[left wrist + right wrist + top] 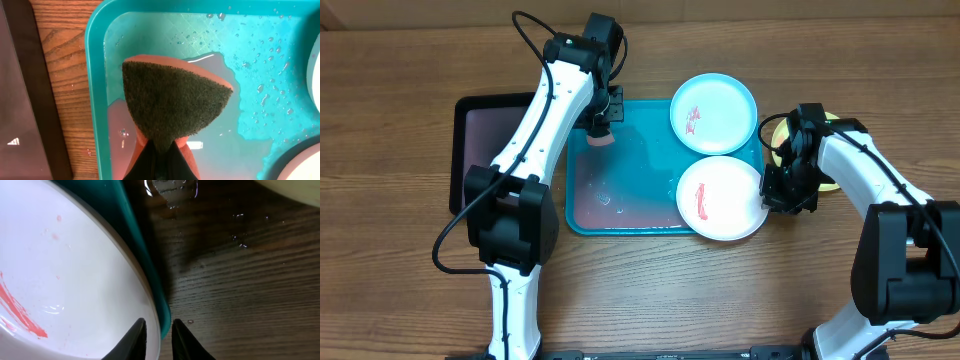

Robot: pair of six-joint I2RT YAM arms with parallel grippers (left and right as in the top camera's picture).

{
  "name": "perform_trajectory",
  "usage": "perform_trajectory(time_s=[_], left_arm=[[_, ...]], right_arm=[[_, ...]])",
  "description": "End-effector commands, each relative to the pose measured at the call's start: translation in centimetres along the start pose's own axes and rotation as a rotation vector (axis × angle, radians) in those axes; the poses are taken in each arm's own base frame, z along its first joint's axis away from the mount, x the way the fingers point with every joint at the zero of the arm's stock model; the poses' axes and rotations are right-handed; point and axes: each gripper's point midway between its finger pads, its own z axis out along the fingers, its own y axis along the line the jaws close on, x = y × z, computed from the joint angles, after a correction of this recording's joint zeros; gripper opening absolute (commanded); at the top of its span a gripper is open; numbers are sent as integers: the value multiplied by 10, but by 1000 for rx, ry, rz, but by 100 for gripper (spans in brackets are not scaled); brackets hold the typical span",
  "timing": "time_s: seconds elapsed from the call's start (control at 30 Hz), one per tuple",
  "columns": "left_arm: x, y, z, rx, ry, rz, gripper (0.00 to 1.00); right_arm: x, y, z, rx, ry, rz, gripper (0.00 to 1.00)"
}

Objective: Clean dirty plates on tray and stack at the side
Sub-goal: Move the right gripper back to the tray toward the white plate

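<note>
The turquoise tray (574, 200) holds pinkish water. On its right side lie the light blue plate (713, 110) at the back and the white plate (720, 195) at the front, both with red smears. The yellow-green plate (831, 184) lies on the table to the right of the tray, mostly hidden under my right arm. My left gripper (601, 128) is shut on an orange sponge with a dark scrub face (172, 100), held over the tray's back left corner. My right gripper (159, 335) is closing over the white plate's (75, 270) right rim, beside the tray's rim (145, 255).
A smaller black tray (485, 140) sits a little apart from the turquoise tray's left side. Water drops lie on the wooden table (240, 280) between the tray and the yellow-green plate (295, 190).
</note>
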Motion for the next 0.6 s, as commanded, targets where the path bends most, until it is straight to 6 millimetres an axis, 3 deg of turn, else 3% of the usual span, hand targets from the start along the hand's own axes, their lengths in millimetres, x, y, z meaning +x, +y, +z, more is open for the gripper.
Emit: perform_trajectory(time_s=[0.0, 0.27, 0.57], left_arm=[[0, -1, 2, -13, -1, 25, 4], [0, -1, 2, -13, -1, 26, 4], [0, -1, 2, -13, -2, 26, 4]], right_arm=[[4, -2, 5, 12, 2, 3, 18], [11, -6, 14, 18, 19, 31, 4], [17, -4, 7, 27, 46, 30, 4]])
